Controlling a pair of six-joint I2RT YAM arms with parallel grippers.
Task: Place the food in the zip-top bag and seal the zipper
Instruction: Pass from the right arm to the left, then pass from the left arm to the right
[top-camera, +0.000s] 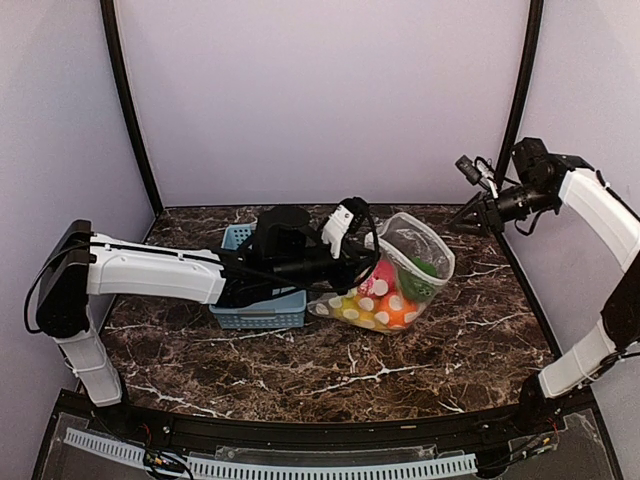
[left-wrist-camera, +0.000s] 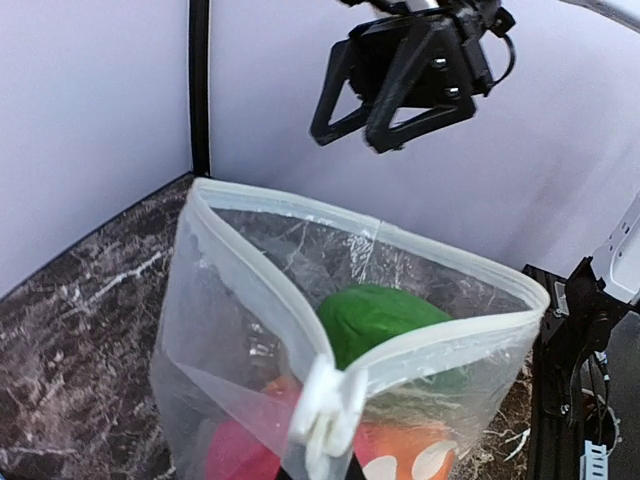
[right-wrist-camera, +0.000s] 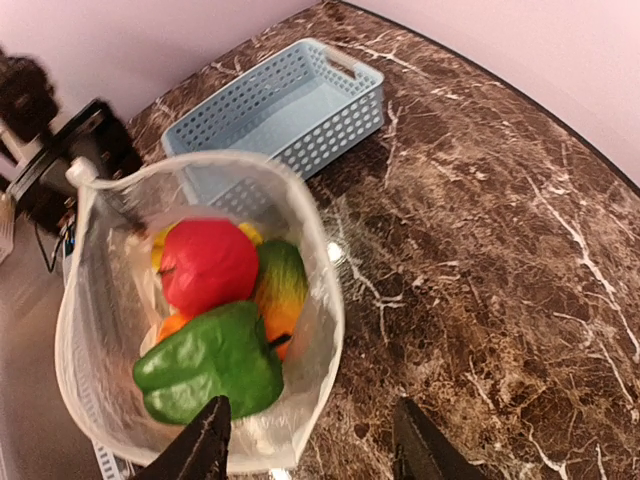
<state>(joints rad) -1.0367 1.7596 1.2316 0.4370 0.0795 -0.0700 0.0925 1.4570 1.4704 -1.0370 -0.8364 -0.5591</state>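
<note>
The bag (top-camera: 395, 275) lies on the table (right-wrist-camera: 480, 250) just right of the basket (right-wrist-camera: 330, 130), propped up with its mouth gaping wide. It is thin, soft film: light in itself, slick, and it gives way wherever it is pushed, so the food (top-camera: 385, 300) inside is what gives it weight and shape. The best hold is the zipper (left-wrist-camera: 440, 338), the one stiffer strip round the mouth. Gripped lower down, the film would likely stretch or slip.

The left claw (left-wrist-camera: 325, 415) is pressed together on the bag, pinching that rim at the near corner and holding the mouth up. The right claw (right-wrist-camera: 312, 420) hangs above the opening with its fingers spread and nothing between them.

Inside the bag sit a green pepper (right-wrist-camera: 210, 370) on top, a red apple (right-wrist-camera: 210, 265) beside it, and an orange piece (right-wrist-camera: 280, 310) with something yellow beneath, though that part is too blurred to name. The toys look hard, smooth and light, so they may roll if the bag tips. From the right wrist, the basket shows no food in it.

With the food apparently all bagged, what remains is the seal. The two sides of the strip stand well apart and are not yet pressed together.
</note>
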